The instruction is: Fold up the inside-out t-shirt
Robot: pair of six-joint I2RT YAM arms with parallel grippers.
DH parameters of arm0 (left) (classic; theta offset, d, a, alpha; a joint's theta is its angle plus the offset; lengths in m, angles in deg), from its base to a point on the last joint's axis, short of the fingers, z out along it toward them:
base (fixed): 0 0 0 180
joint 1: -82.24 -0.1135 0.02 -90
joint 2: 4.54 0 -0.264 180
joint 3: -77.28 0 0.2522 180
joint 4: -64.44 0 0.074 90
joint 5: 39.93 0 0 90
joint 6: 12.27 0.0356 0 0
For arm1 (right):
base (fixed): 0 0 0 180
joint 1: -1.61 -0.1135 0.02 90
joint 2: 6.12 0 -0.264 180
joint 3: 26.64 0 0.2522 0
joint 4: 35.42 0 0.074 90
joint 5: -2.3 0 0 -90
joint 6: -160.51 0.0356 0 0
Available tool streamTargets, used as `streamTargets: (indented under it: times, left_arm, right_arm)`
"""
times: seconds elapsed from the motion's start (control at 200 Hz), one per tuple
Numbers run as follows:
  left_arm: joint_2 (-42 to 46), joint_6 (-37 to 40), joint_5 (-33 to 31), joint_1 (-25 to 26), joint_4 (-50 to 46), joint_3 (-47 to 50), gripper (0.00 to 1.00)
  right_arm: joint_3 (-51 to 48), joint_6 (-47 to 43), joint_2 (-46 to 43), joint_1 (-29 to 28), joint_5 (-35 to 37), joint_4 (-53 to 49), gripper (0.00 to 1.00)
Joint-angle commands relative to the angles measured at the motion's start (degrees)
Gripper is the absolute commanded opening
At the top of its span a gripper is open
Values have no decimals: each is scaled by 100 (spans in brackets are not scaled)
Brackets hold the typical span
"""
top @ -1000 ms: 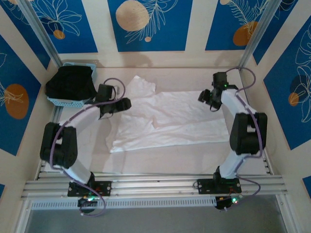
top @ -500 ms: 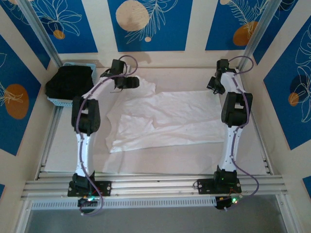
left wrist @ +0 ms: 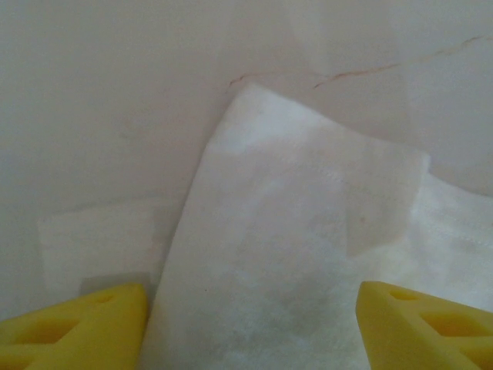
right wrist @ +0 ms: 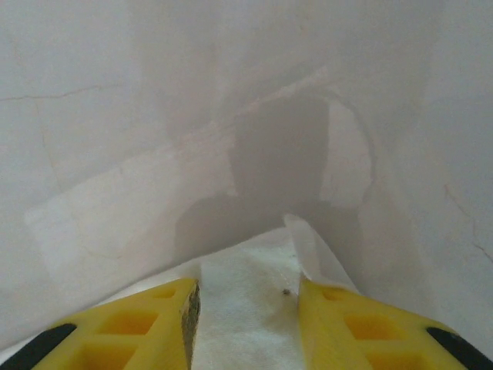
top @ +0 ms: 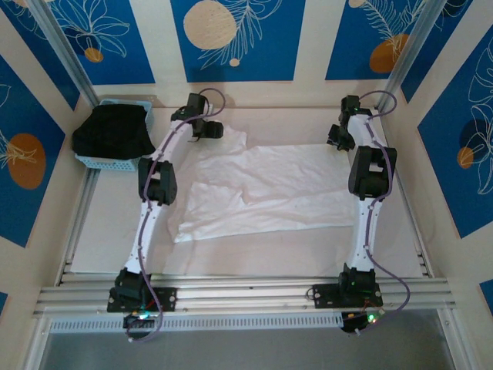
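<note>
Now left fingers (left wrist: 77,324) wide open, right fingers (right wrist: 139,324) half open, straddle far corners of the t-shirt (top: 269,193) to pinch them.

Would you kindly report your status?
Left gripper open, straddling a sleeve. Right gripper open over a far corner of the t-shirt. T-shirt spread, unfolded. Black garment aside in basket.

The t-shirt (top: 262,189) is soft, matt white cloth with a stitched hem. Under it the table (top: 100,231) looks smooth, pale and matt, faintly veined. Left of the t-shirt, a blue plastic basket (top: 100,160) holds matt black cloth (top: 112,131). The fingers (left wrist: 73,327) of the left gripper (left wrist: 252,308) are matt yellow plastic
</note>
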Motion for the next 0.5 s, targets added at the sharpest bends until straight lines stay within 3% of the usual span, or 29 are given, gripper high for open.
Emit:
streamTargets:
  times: [0.0,0.27,0.495]
  left_arm:
    - [-192,-604,158,-120,-295,-355,72]
    - [-241,-844,214,-153,-367,-369,66]
    - [-329,-1151,446,-306,-148,-369,40]
  right_arm:
    - [82,-92,112,-28,-224,-131,40]
    - [60,-111,184,-14,-169,-102,36]
    - [154,-123,326,40,-302,-91,29]
